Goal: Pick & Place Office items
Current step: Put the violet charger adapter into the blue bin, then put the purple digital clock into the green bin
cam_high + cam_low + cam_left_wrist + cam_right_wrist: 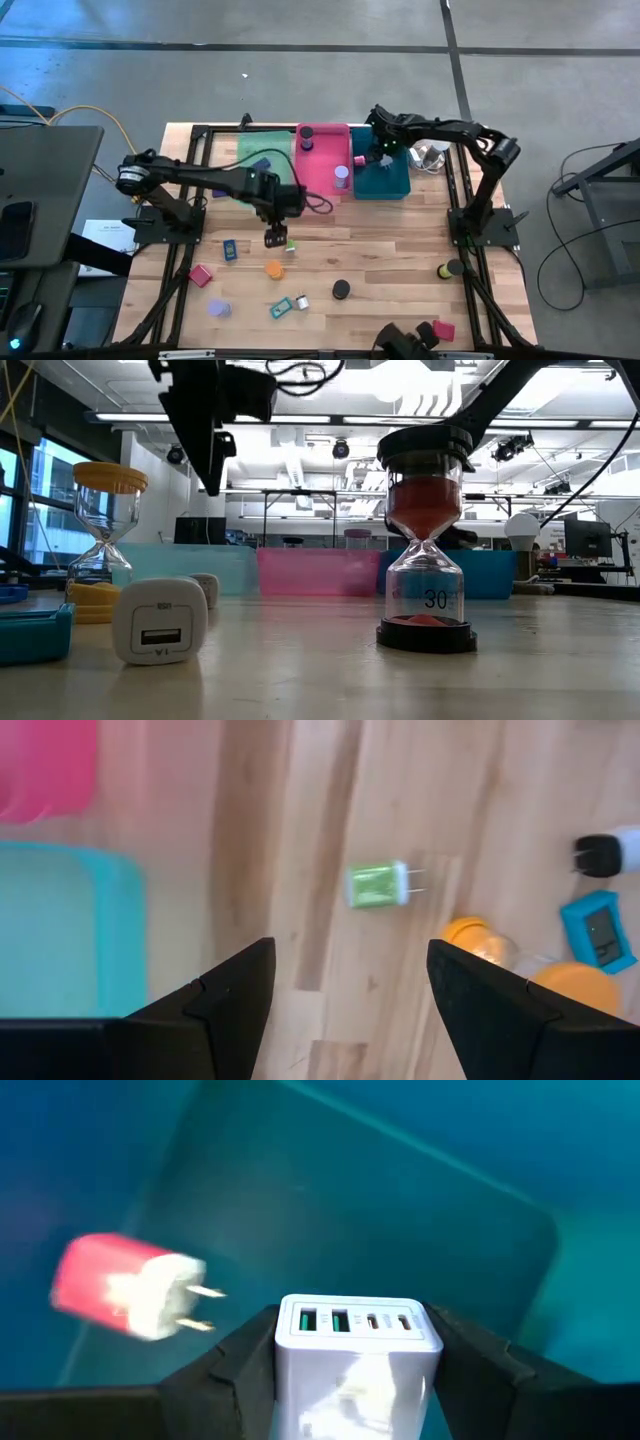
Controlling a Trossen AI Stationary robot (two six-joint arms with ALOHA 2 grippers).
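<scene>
Gripping a boxy white multi-port charger (358, 1350), right end effector (358, 1380), left end effector (350, 1010) wide, empty.

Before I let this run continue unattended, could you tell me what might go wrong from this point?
The right gripper holds a white multi-port charger over the teal tray, where a pink plug adapter already lies; a drop could land on it or bounce out. The left gripper hangs open above the green plug adapter, with an orange sand timer close by that a descent might knock.
</scene>
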